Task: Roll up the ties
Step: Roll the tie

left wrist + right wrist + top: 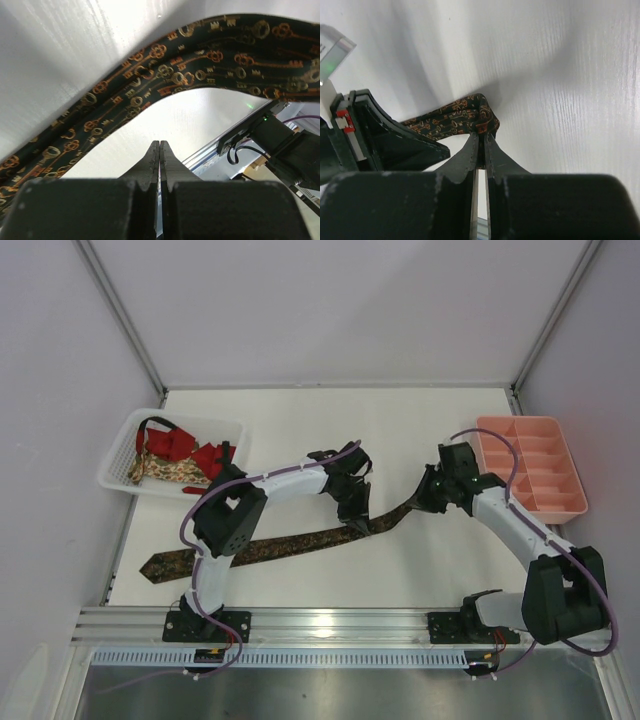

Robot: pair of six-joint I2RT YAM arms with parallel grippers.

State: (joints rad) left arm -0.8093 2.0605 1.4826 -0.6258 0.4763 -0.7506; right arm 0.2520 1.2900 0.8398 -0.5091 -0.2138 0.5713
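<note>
Necktie (270, 545), dark with a gold key print, lies diagonally across the bench (300, 430), its wide end near left. The right end effector (481, 136) pinches its narrow right end. The left end effector (159, 145), closed and empty, sits just beside the tie's curve.

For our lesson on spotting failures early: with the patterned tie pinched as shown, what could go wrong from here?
The right gripper pinches only the folded tip of the dark tie; it may slip out. The left gripper is shut beside the tie, not on it, so a pull could drag rather than roll it.
</note>
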